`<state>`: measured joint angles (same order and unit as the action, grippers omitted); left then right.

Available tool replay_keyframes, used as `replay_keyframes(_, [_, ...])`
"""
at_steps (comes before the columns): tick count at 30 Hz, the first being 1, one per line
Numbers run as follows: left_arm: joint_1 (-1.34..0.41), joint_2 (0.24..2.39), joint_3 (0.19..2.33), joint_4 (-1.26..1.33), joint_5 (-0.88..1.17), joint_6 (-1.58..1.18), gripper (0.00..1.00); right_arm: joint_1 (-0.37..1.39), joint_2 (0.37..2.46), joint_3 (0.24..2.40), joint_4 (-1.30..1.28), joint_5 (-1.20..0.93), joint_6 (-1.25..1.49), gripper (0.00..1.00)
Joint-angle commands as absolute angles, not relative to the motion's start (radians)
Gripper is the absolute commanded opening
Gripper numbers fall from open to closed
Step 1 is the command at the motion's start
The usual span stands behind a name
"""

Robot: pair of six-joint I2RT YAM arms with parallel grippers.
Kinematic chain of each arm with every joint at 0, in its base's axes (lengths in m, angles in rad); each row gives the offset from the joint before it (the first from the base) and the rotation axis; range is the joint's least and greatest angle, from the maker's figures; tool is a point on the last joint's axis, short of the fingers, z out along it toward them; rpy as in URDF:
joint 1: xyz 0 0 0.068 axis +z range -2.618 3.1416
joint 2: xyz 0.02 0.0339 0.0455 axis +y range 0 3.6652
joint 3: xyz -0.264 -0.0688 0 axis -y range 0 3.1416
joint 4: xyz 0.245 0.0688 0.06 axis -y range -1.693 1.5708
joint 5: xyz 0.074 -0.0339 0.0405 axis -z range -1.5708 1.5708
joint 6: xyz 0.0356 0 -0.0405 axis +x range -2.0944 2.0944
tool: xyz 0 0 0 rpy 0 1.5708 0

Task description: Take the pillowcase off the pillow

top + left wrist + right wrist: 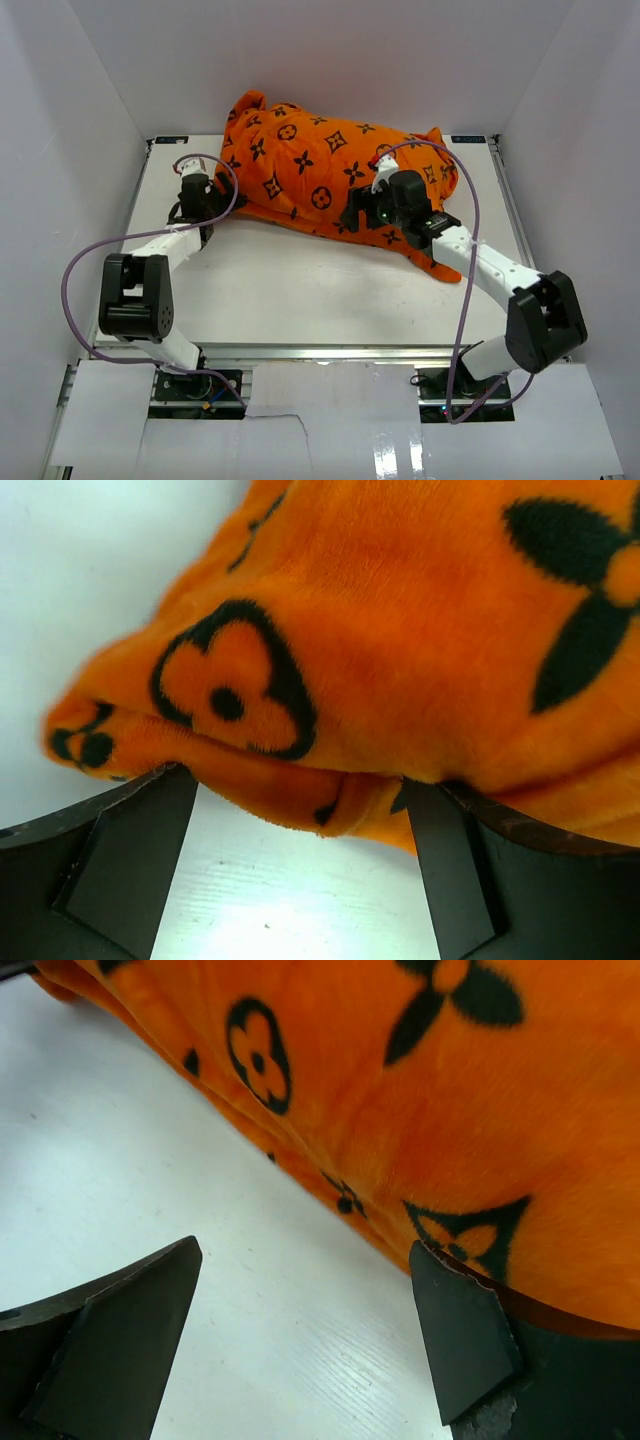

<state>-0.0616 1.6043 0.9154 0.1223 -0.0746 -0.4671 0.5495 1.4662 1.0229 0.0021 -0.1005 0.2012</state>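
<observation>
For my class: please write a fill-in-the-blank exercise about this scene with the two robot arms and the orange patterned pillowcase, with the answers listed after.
1. The pillowcase is bright ____ with black motifs.
2. It lies on a ____ table.
3. The left gripper and the right gripper both have their jaws ____.
4. In the overhead view, the left gripper is at the pillowcase's ____ end.

Missing words: orange; white; open; left.
</observation>
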Motion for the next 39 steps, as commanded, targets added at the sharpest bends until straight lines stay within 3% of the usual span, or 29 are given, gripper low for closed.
replay_keyframes(1, [-0.057,1.531,0.960,0.239,-0.107,-0.457,0.95,0.549,1.355,1.040,0.057,-0.100,0.173,0.91])
replay_keyframes(8, [-0.057,1.370,0.899,0.279,-0.033,-0.476,0.91,0.549,1.298,1.032,0.040,-0.080,0.146,0.90])
replay_keyframes(13, [-0.057,1.310,1.101,0.076,0.015,-0.457,0.91,0.548,1.292,1.043,0.028,-0.066,0.138,0.90])
replay_keyframes(15, [-0.045,1.406,1.158,0.087,-0.025,-0.442,0.92,0.549,1.282,1.045,0.032,-0.078,0.140,0.90])
replay_keyframes(21, [-0.014,1.806,1.331,0.031,0.200,-0.443,0.93,0.548,1.250,1.035,0.032,-0.069,0.137,0.90])
replay_keyframes(24, [-0.031,1.883,1.327,0.063,0.262,-0.460,0.90,0.548,1.241,1.040,0.020,-0.051,0.121,0.90])
replay_keyframes(25, [-0.038,1.888,1.313,0.067,0.277,-0.459,0.85,0.549,1.238,1.043,0.017,-0.046,0.118,0.90])
replay_keyframes(26, [-0.044,1.891,1.290,0.067,0.284,-0.460,0.58,0.548,1.235,1.043,0.017,-0.038,0.118,0.90])
replay_keyframes(27, [-0.055,1.884,1.281,0.051,0.299,-0.474,0.40,0.546,1.233,1.046,0.015,-0.035,0.118,0.90])
replay_keyframes(30, [-0.145,1.800,1.160,0.074,0.226,-0.495,0.00,0.548,1.226,1.052,0.011,-0.046,0.136,0.90])
replay_keyframes(34, [-0.385,1.497,0.912,0.158,0.056,-0.570,0.00,0.574,1.221,1.013,0.056,-0.123,0.190,0.92])
replay_keyframes(39, [-0.561,1.296,0.694,0.347,0.097,-0.712,0.00,0.756,1.264,0.988,0.088,-0.023,0.158,0.92])
